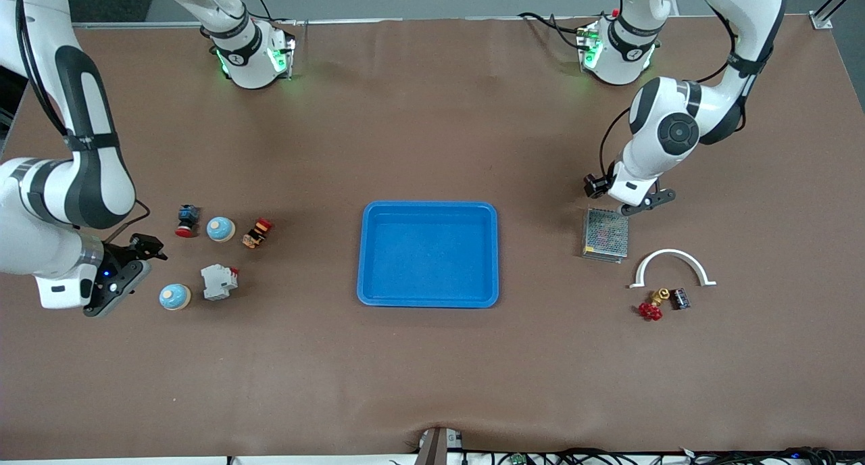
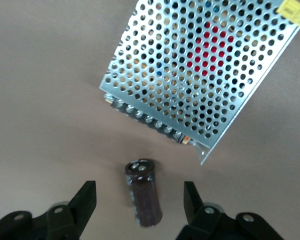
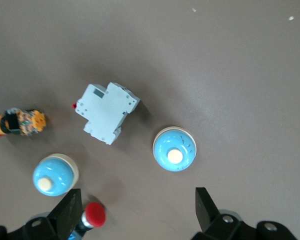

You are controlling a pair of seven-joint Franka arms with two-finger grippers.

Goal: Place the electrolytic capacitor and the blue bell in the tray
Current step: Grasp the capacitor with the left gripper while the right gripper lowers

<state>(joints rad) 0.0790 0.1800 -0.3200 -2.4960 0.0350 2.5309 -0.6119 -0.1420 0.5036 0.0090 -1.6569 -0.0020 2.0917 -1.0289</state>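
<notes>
A dark brown electrolytic capacitor [image 2: 144, 192] with a silver end lies on the surface beside a perforated metal box [image 2: 200, 70]. The left pincer [image 2: 140, 202] straddles it, fingers apart, not touching. The right pincer [image 3: 135, 210] hangs wide near a blue bell [image 3: 174, 149].

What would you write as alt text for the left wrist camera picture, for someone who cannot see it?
A small dark brown capacitor lies on the brown table, between the two open black fingers of the left gripper, which do not touch it. Beside it lies a perforated silver metal box with red and blue parts showing through its holes and a row of screws along one edge.
</notes>
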